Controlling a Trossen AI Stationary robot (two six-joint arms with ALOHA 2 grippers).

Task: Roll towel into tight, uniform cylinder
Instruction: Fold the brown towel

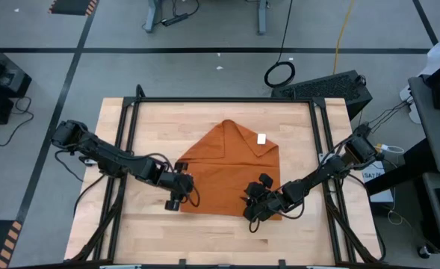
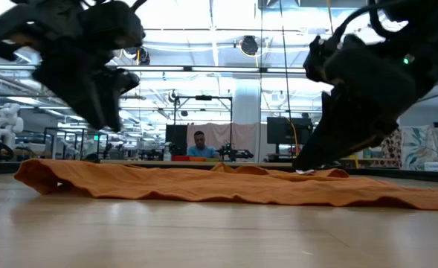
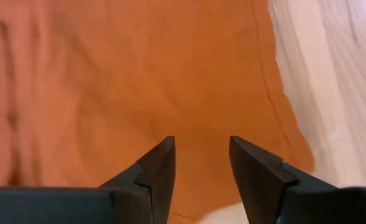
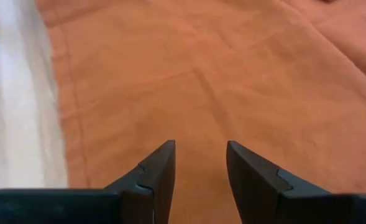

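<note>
High view: the towel [image 1: 231,175] lies flat on the wooden counter [image 1: 220,232], about centre, its far part folded over into a point w/ a small white tag [image 1: 262,138] near the fold's right side. No roll in it. Left gripper [image 1: 176,200] sits at the towel's near-left corner, right gripper [image 1: 253,217] at the near edge, right of centre. Both arms reach in from the counter's sides. Black frame rails [image 1: 223,100] run round the counter.

Low view: towel [image 2: 226,186] is a low, rumpled orange band across the counter [image 2: 204,234], one end bunched at the left. Left gripper [image 2: 103,104] hangs above that end, clear of the cloth. Right gripper [image 2: 315,160] is down at the cloth, tip at or just over it; contact can't be told. A person [image 2: 200,147] sits far back in the room behind a desk.

Left wrist view: jaws apart, nothing between them, fingers [image 3: 161,168] over orange cloth [image 3: 139,81] right by its edge, bare counter [image 3: 332,87] alongside.

Right wrist view: jaws apart too, nothing held, fingers [image 4: 161,168] over the towel [image 4: 232,81] w/ crease lines crossing it. Cloth edge and pale counter [image 4: 15,112] run off to one side.
</note>
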